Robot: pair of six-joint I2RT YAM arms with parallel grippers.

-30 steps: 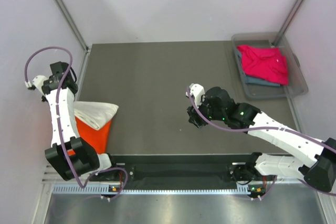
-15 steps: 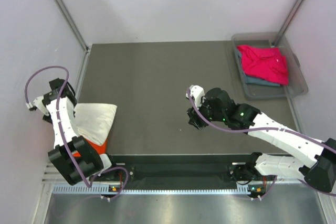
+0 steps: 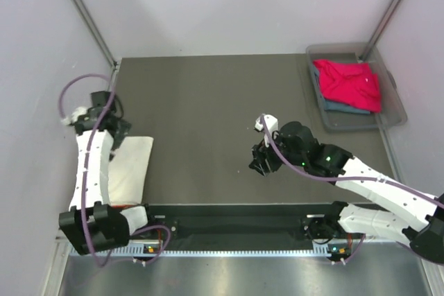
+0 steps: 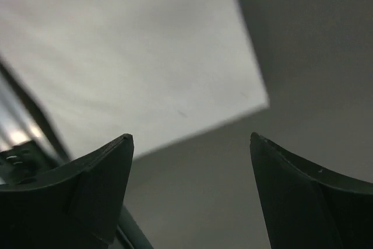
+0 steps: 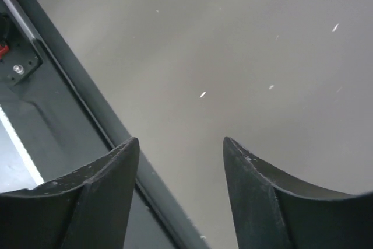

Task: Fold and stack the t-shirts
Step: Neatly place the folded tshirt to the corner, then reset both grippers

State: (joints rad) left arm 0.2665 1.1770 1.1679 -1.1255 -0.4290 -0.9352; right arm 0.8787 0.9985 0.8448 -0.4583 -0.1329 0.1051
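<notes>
Lying folded at the bench's (image 3: 208,102) left near edge, the cream shirt (image 3: 132,164) looks done; the pink shirt (image 3: 347,81) and grey-blue shirt (image 3: 340,107) wait unfolded in the far-right bin (image 3: 364,121). Left fingers (image 4: 87,190) hang spread and empty over it; right fingers (image 5: 87,196), parted, hold nothing mid-bench.

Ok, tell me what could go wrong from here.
The white shirt lies at the table's near left corner; the left gripper, open near its edge, could snag and unfold it or drag it off. In the bin, the pink shirt covers a grey shirt; a grab may lift both.
</notes>
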